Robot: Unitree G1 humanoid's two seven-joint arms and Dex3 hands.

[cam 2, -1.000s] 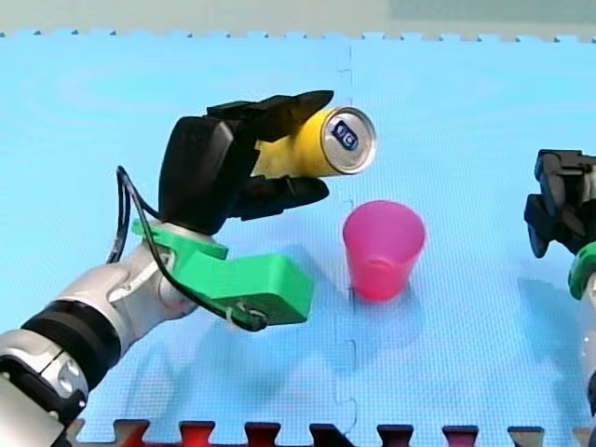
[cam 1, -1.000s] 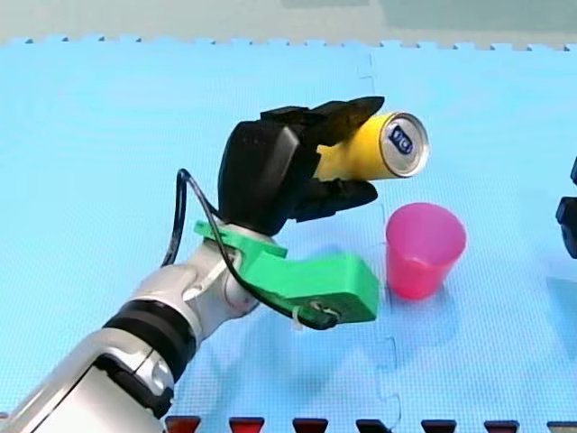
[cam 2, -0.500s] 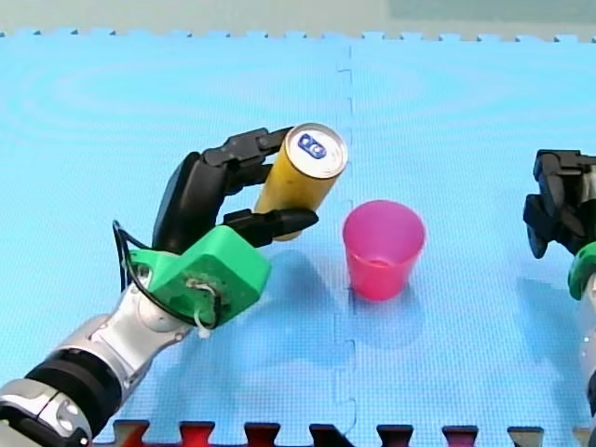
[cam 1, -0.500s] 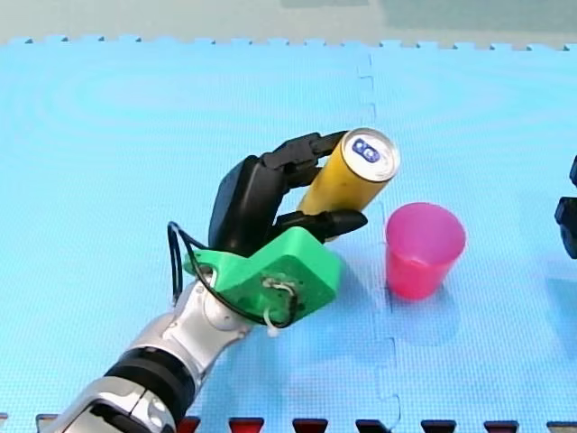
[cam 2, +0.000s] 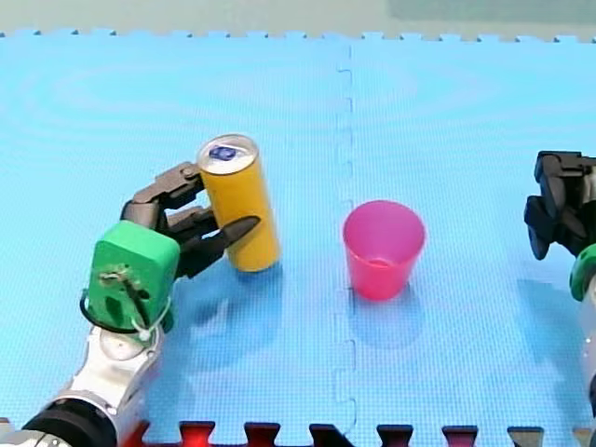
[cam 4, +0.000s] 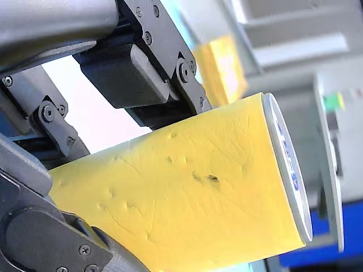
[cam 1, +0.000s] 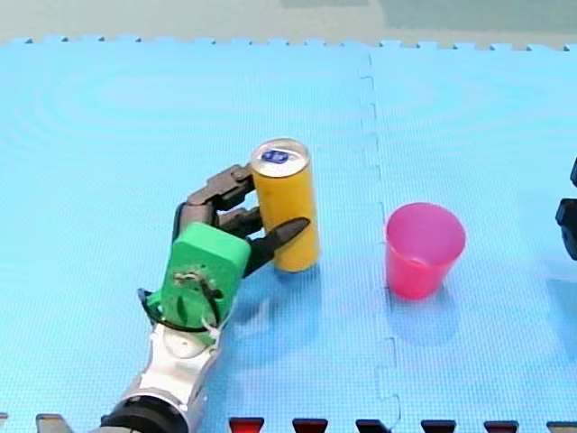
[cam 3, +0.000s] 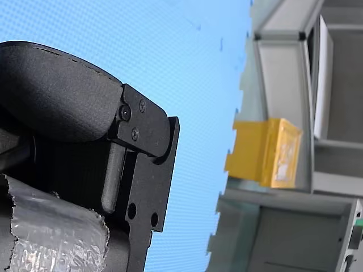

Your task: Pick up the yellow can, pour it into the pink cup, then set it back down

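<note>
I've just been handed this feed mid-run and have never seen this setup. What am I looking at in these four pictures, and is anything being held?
This is a humanoid robot with two arms, each ending in a three-finger hand. The two wide pictures come from its head, looking down at a blue foam mat. The two close-ups come from cameras at its wrists. The arm entering from the left is its left arm; the left hand grips a yellow can, upright, its base at or just above the mat. To the can's right, apart from it, stands a pink cup. The second wrist view shows that can close up between the black fingers. The right hand is at the far right, holding nothing.
</note>
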